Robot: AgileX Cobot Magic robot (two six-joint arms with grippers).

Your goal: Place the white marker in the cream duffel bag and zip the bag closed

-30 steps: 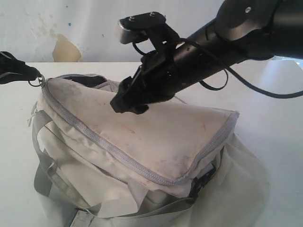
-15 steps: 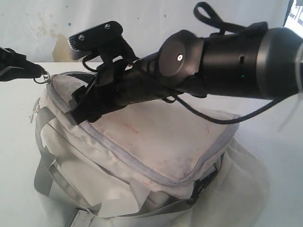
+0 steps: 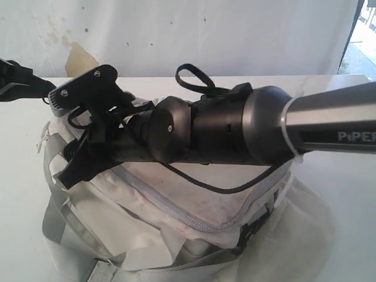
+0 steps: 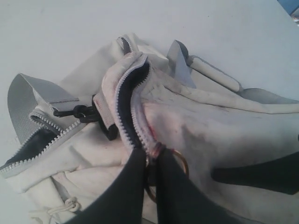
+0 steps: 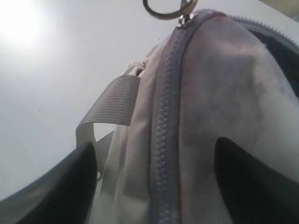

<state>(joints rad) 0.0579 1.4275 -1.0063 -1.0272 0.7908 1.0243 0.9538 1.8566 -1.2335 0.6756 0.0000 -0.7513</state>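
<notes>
The cream duffel bag [image 3: 200, 197] is sitting on the tabletop [image 3: 352, 170], the left tool [image 4: 149, 156] clamping the metal ring at its zipper end. The right tool [image 5: 159, 182] is hanging spread open astride the grey zipper [image 5: 163, 135], its arm blocking the lid.

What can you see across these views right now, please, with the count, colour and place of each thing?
cream duffel bag: one, cream with grey trim and reddish stains, on the table; dark lining shows at an open zipper.
zipper ring: one, metal, at the bag's end.
grey strap: one shown here, grey, on the bag's side.
black buckle: one, black, beside the open zipper.
white marker: none in view.
table: one, white, under the bag.
wall: one, white with a tan patch, behind the table.
left pincer: one, black, shut on the zipper ring.
right pincer: one, black, open, straddling the bag's zipper near the ring.
</notes>
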